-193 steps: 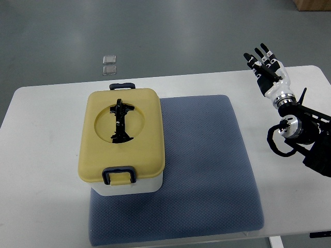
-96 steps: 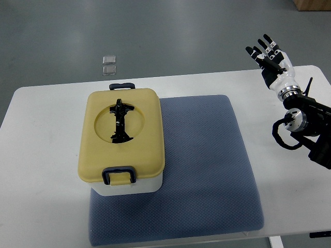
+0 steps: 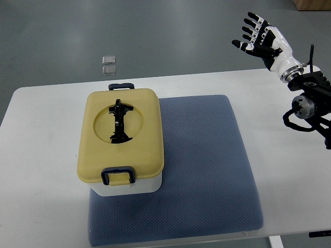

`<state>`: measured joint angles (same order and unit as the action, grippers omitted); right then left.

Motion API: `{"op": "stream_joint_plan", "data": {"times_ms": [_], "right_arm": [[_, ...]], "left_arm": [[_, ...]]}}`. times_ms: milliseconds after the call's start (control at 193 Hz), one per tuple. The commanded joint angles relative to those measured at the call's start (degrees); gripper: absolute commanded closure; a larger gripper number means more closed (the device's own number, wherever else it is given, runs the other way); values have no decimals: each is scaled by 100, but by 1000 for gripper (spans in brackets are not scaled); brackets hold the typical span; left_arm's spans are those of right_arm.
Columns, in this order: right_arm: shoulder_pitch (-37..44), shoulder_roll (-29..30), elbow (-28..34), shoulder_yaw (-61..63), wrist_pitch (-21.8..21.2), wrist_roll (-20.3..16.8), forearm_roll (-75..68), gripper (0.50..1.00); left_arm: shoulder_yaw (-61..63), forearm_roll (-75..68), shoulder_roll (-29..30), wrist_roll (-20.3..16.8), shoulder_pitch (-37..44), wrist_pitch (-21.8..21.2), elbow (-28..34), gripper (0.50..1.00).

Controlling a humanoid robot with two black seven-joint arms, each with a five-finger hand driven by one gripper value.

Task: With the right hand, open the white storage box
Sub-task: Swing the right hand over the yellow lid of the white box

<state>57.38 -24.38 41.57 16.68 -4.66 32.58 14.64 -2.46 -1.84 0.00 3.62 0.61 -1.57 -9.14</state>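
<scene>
Top view looks steeply down on a white table (image 3: 46, 155) with a blue-grey padded mat (image 3: 207, 165) laid across its middle and lower part. The white storage box (image 3: 122, 140) stands on the left portion of the mat, in the left-centre of the frame, its left side reaching past the mat's edge over the bare table. Only a strip of its white body shows at the lower edge; the rest is covered by a yellow lid (image 3: 139, 134), which sits closed and flat. A round recess in the lid holds a black folding handle (image 3: 119, 123) lying flat. A dark blue latch (image 3: 119, 174) sits at the near end of the lid, and a second dark latch (image 3: 121, 86) shows at the far end.

In the upper right of the frame the right hand (image 3: 261, 40) is raised above the table's far right corner, well apart from the box. Its fingers (image 3: 253, 23) are spread wide and hold nothing, pointing toward the upper left. The white wrist runs down and right into the black arm (image 3: 310, 101), which enters from the right edge.

On the grey floor beyond the table, at upper left, lie two small clear square pieces (image 3: 109, 64) just beside each other.
</scene>
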Motion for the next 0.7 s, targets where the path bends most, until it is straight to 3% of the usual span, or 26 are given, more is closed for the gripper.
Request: {"op": "stream_joint_plan", "data": {"times_ms": [0,286,493,696], "right_arm": [[441,-41,53,-428,-78,38,680,570],[1839,135,730,-1167,-210,30,2754,572],[2823,812,791,-2001,-219,47,4635,572],[3623,1225,949,-2670,-219,109,5066,576]], "left_arm": [[0,-1,0,-1,0,-1,0,500],[-9,-1,0,7,0,-1,0,500],[0,-1,0,-1,0,-1,0,500],[0,-1,0,-1,0,-1,0,500]]}}
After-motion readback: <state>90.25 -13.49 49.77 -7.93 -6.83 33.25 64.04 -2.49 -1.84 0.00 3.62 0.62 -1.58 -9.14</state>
